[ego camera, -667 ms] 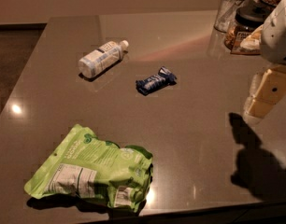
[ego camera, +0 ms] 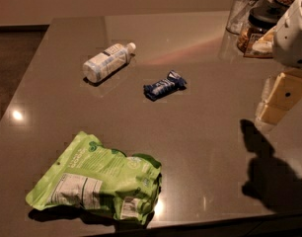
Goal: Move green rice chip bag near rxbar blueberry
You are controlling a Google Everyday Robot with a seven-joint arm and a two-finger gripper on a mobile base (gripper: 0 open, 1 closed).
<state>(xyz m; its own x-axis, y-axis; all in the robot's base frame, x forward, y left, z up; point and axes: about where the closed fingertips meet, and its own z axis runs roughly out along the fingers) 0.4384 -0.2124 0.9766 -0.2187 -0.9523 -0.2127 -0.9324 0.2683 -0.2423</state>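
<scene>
The green rice chip bag (ego camera: 99, 180) lies flat and crinkled at the table's near left corner, white label panels facing up. The rxbar blueberry (ego camera: 164, 85), a small dark-blue bar, lies near the table's middle, well beyond the bag. My gripper (ego camera: 278, 98) hangs at the right edge of the view, above the table, far from both the bag and the bar, with nothing seen in it. Its shadow falls on the table below it.
A white-labelled plastic bottle (ego camera: 107, 61) lies on its side left of the bar. A clear glass (ego camera: 244, 10) and dark-lidded jars (ego camera: 258, 29) stand at the far right corner. The table's front edge (ego camera: 200, 226) runs just below the bag.
The gripper is still at the right edge of the view. The bag, bar and bottle have not moved.
</scene>
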